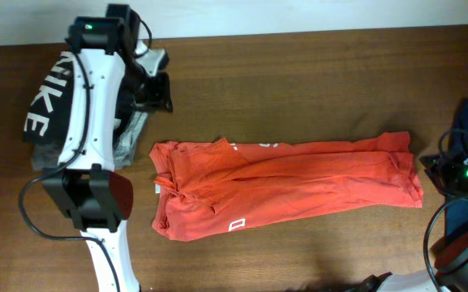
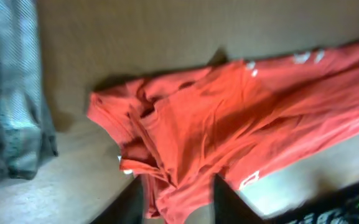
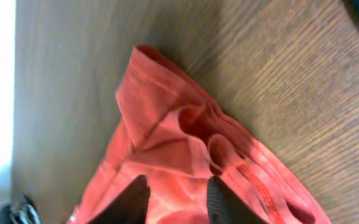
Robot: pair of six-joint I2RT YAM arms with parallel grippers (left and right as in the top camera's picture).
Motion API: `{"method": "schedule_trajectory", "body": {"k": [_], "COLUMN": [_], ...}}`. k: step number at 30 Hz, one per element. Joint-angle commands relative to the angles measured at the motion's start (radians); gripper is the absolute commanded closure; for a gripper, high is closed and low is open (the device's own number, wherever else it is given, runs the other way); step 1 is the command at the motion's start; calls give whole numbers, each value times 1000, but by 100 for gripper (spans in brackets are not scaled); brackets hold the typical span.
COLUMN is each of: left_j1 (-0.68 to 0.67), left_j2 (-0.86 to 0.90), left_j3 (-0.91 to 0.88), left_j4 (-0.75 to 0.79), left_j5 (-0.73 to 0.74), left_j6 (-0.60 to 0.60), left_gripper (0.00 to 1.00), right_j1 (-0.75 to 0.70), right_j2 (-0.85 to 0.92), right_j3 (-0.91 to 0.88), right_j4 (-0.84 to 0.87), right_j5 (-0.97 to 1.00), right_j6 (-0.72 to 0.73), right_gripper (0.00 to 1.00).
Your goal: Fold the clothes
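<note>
Dark wooden table [image 1: 298,73] fills the overhead view. Across its middle lies the red-orange T-shirt [image 1: 290,182], folded into a long strip with the collar end to the left and the hem end to the right. The left gripper [image 2: 178,202] hangs near the collar end, off the cloth, fingers apart and empty, beside a black NIKE garment [image 1: 43,101] and a grey garment [image 1: 132,138]. The right gripper [image 3: 176,199] is at the hem corner, fingers parted, red cloth showing between them; whether they touch it I cannot tell.

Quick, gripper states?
Left gripper: fingers apart near the T-shirt's collar end, empty.
Right gripper: fingers straddle the T-shirt's other end, grip cannot be told.
</note>
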Motion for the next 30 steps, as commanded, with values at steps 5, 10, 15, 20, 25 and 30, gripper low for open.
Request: {"method": "schedule_trajectory", "body": {"k": [5, 10, 15, 20, 25, 30], "left_j1": [-67, -77, -86, -86, -85, -83], "left_j2": [-18, -18, -18, -18, -15, -15], "left_j3": [-335, -502, -650, -778, -861, -846], "left_j4": [134, 251, 327, 512, 751, 923], "left_j5": [-9, 3, 47, -40, -245, -261], "left_j6": [-14, -14, -14, -35, -108, -107], "left_gripper": [99, 99, 100, 99, 100, 99], "right_j1": [-1, -1, -1, -1, -1, -1], "right_j2": [-12, -12, -11, -12, -12, -12], "right_j3": [11, 11, 11, 11, 11, 11], "right_j4": [-18, -18, -31, -33, -34, -34], "right_j5": [24, 23, 24, 25, 24, 24], "right_j6": [-6, -6, -7, -6, -6, 2], "right_gripper": [69, 69, 69, 69, 69, 69]}}
